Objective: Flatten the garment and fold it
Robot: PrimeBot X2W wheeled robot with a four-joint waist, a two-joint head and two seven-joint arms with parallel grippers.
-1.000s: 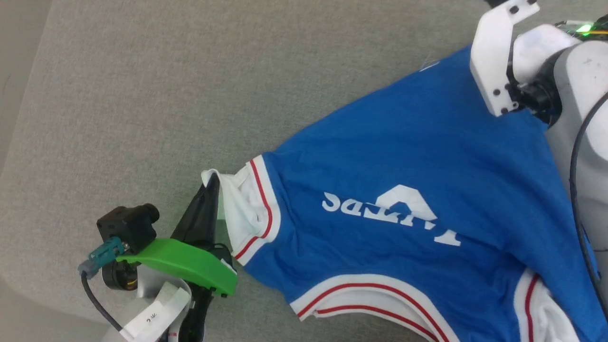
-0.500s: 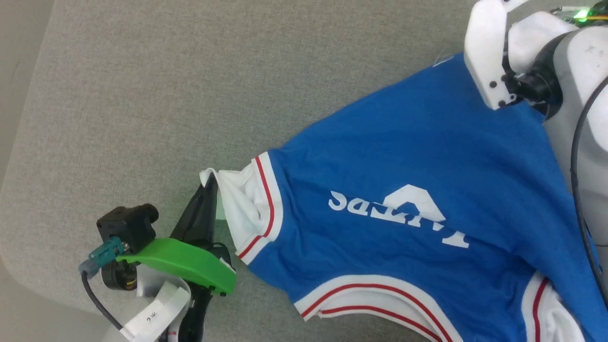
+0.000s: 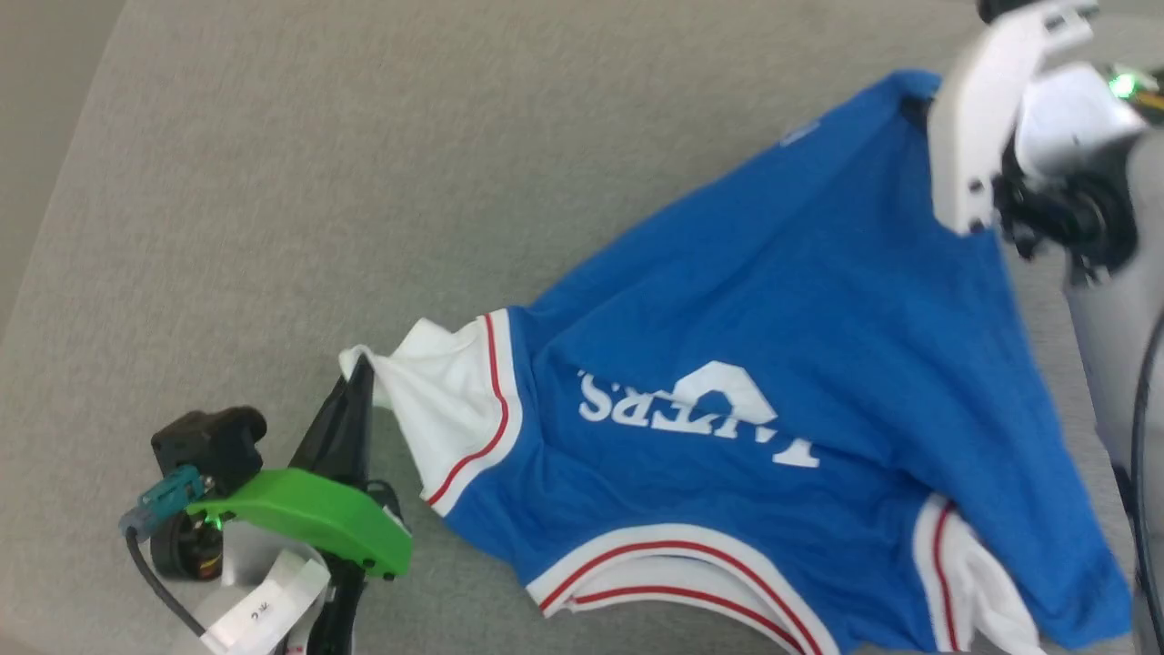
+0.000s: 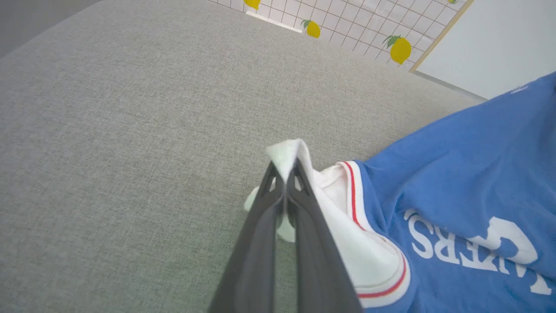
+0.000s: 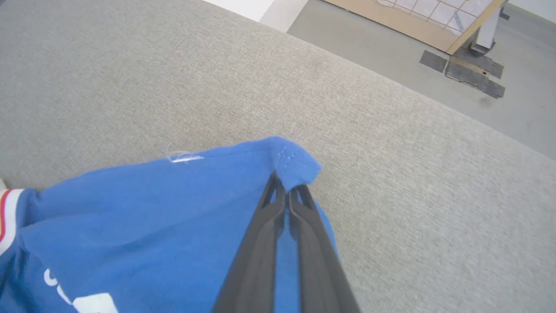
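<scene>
The garment, a bright blue T-shirt with white sleeves and red-striped trim, hangs stretched between my two grippers above the grey cloth surface, white lettering facing me upside down. My left gripper is shut on the tip of a white sleeve at the lower left. My right gripper is shut on a blue hem corner; in the head view that corner sits at the top right beside my white wrist bracket. The collar and the other sleeve sag near the bottom.
The grey cloth-covered table stretches wide to the left and behind the shirt. Its far edge meets a tiled wall with lemon prints. Floor and a wooden frame lie beyond the table on the right side.
The head camera has shifted. The shirt is pulled more taut and lifted at the right, its blue corner higher; the white sleeve is drawn out flatter at the left gripper.
</scene>
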